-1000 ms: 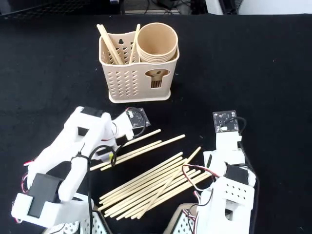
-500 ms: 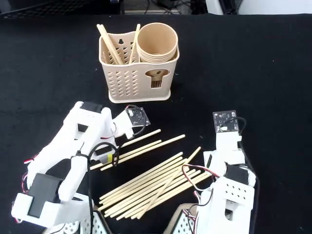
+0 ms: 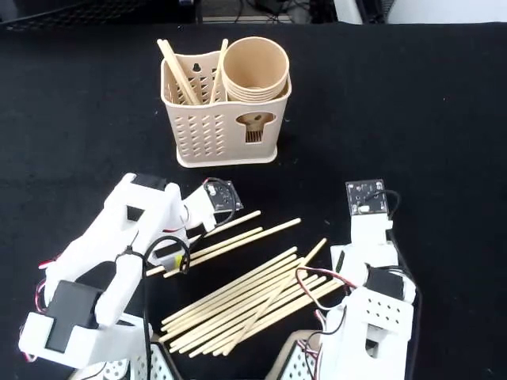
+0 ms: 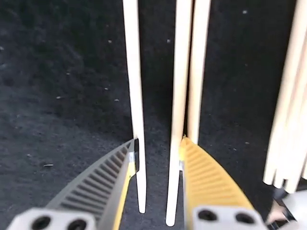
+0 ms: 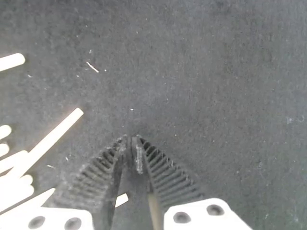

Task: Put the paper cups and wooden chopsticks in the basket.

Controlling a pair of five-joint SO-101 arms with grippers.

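From the high view, each gripper's fingers are hidden beneath its own white wrist, and the left arm [image 3: 119, 245] covers parts of three separate sticks. In the left wrist view, a third stick [image 4: 199, 72] has its end hidden behind the yellow finger [image 4: 206, 177], and a bundle at the frame's edge is cut off. The left gripper [image 4: 158, 140] is partly spread, low over the black cloth table [image 3: 412, 119]. It straddles two loose sticks [image 4: 135, 86], with the grey ribbed finger [image 4: 103, 184] against one and the yellow finger against the other. A gap remains between the two sticks, so they are not clamped. The right gripper [image 5: 132, 143] has its fingertips pressed together on nothing, above bare cloth near some stick ends. The left arm is folded forward, its wrist over the separate sticks. The right arm [image 3: 371, 261] is drawn back beside the pile of pale wooden chopsticks [image 3: 245, 297], which lies diagonally between the arms. Farther back stands the beige perforated plastic basket [image 3: 214, 134]. A stack of brown paper cups [image 3: 255, 79] fills one compartment, and three leaning chopsticks [image 3: 176, 70] stand in the other.
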